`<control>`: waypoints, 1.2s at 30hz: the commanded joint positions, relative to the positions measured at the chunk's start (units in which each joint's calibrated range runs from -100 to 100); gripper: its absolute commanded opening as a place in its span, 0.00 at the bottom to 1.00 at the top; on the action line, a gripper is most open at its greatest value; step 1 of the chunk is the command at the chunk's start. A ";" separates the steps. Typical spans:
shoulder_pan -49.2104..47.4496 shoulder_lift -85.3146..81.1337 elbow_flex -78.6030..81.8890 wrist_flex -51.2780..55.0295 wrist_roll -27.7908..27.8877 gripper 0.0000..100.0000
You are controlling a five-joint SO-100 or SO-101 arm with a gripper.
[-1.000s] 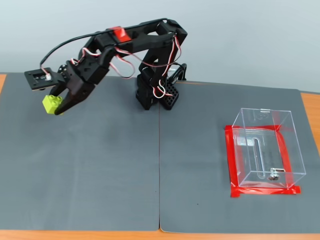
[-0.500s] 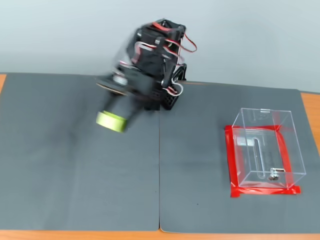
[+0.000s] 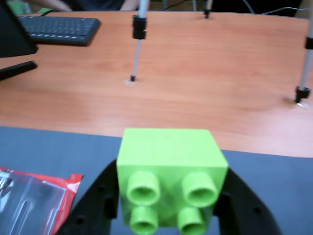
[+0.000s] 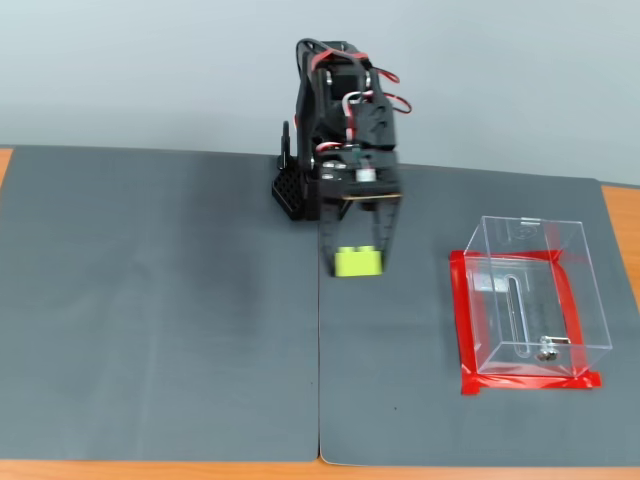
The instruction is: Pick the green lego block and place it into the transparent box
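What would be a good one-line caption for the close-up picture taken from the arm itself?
Wrist view: gripper clamps the green lego block above the grey mat, transparent box at lower left.

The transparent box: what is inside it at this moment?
Inside the transparent box only a small metal piece shows, near its front wall. The green lego block is outside, between the fingers.

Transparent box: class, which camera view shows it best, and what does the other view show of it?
The fixed view shows the transparent box best: whole, with its clear walls, the red tape at its base and a small metal piece inside. The wrist view catches only a blurred corner at the lower left, beside the green lego block in the gripper.
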 commanded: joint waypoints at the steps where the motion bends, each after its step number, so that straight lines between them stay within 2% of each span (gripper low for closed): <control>1: -7.38 -0.11 -1.24 0.13 0.26 0.10; 2: -13.65 -0.11 -1.33 0.13 -0.06 0.10; 10: -27.75 4.47 -2.87 0.13 -0.06 0.10; 20: -33.72 20.24 -13.63 0.13 -0.11 0.10; 36: -42.82 29.22 -14.45 0.13 -0.16 0.10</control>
